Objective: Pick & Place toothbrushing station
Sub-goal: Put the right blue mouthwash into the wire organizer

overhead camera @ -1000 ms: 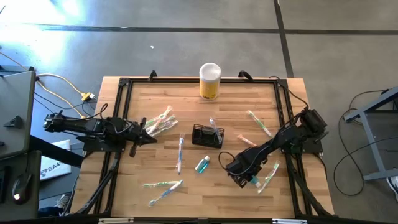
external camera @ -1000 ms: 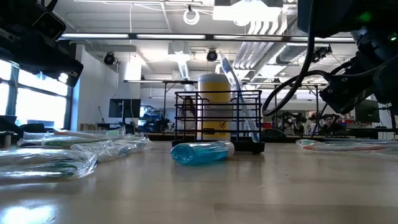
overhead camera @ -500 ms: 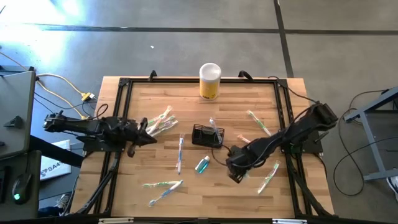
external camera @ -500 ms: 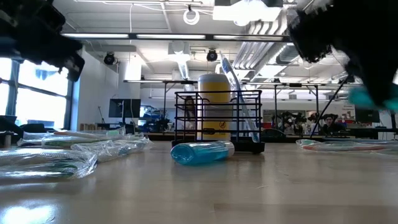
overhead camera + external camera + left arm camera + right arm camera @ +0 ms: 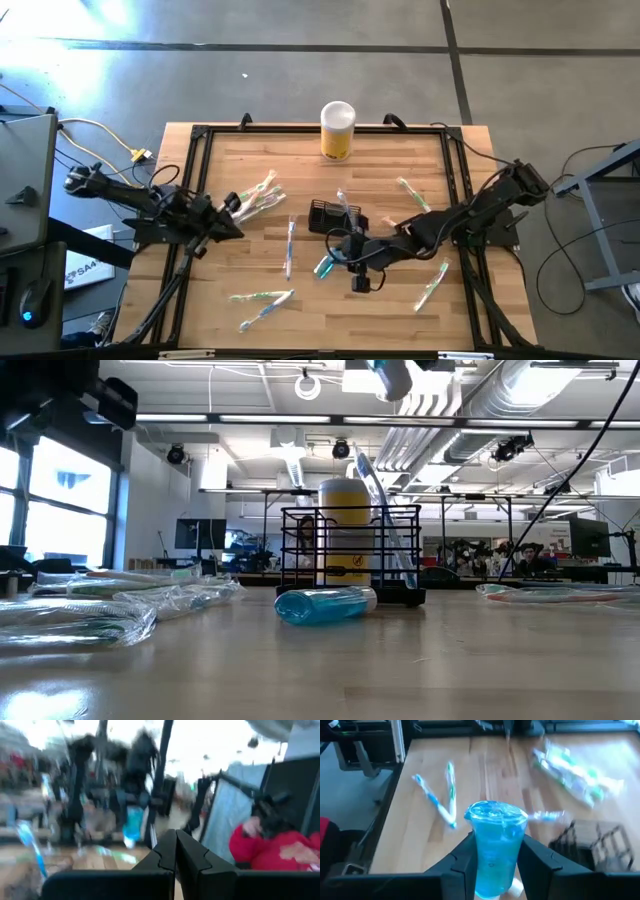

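Observation:
The toothbrushing station (image 5: pixel 333 216) is a small black wire caddy at the table's middle, also in the low view (image 5: pixel 350 555). A wrapped toothbrush (image 5: pixel 385 520) stands in it. My right gripper (image 5: pixel 342 250) hovers just near of the caddy, shut on a small clear-blue bottle (image 5: pixel 495 845). The bottle's end shows at the top of the low view (image 5: pixel 390 375). A second blue bottle (image 5: pixel 325 603) lies on its side on the table. My left gripper (image 5: pixel 232 207) is shut and empty at the table's left, its fingertips (image 5: pixel 175 840) together. My right gripper pinches the blue bottle's two opposite sides (image 5: pixel 477 855) between its two fingers (image 5: pixel 462 862), about midway along the bottle. The fingers come from the table's right, slanting down. The bottle lies across the fingers and is lifted clear of the table.
A yellow cylinder with a white lid (image 5: pixel 338 130) stands at the far edge. Wrapped toothbrushes lie scattered: far left (image 5: pixel 257 192), left of centre (image 5: pixel 290 245), near left (image 5: pixel 262 297), far right (image 5: pixel 415 195), near right (image 5: pixel 432 283). A black frame (image 5: pixel 200 135) borders the table.
My right gripper has risen and swung from the near right toward the table's middle and the caddy, rolling as it went and carrying the blue bottle clear of the table. My left gripper has lifted a little and tipped upward at the left.

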Robot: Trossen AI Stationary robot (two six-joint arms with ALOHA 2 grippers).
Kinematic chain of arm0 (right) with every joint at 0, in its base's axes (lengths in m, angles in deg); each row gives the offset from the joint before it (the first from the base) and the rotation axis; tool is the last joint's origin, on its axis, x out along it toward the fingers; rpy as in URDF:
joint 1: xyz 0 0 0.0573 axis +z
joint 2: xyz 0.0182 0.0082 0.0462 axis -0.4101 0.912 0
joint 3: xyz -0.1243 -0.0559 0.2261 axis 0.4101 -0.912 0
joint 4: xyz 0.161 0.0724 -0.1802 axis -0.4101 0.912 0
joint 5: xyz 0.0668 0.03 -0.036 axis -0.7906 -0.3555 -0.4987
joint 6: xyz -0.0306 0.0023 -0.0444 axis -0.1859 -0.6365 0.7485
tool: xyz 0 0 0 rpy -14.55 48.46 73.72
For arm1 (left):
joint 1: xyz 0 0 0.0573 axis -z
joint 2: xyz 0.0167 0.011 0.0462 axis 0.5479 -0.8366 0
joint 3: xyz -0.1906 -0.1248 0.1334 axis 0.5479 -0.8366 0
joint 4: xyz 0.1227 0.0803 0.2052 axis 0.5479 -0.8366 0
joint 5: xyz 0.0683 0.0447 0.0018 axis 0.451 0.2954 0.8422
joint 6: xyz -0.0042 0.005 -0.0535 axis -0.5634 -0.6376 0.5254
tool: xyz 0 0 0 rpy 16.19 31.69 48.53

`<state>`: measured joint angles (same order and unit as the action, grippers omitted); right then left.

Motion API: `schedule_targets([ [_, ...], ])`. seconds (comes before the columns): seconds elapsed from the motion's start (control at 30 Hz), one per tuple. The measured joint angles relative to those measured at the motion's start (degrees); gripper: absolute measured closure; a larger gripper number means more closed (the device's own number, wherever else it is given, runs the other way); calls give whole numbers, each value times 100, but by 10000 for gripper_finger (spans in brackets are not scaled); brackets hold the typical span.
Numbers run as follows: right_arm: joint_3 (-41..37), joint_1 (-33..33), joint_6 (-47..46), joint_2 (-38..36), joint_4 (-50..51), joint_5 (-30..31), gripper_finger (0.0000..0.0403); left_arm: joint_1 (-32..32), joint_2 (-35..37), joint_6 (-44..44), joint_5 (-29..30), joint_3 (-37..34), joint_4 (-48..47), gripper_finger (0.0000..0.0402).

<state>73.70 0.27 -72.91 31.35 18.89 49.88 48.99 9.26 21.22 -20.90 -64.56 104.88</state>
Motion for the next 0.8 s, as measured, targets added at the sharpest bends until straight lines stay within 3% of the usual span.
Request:
schedule_targets([
  [0.27,-2,112,1322,0,-960,4,299,240,-2809,-762,228,1903,-28,402],
  [0.43,0,453,2357,-2,-1671,0,299,225,-4160,-995,135,2983,-340,402],
  [0.57,0,664,2791,-2,-1826,-4,299,225,-5014,-1018,130,3620,-495,402],
  [0.8,0,876,3185,-2,-1782,438,299,225,-5752,-1000,-34,4399,-915,401],
])
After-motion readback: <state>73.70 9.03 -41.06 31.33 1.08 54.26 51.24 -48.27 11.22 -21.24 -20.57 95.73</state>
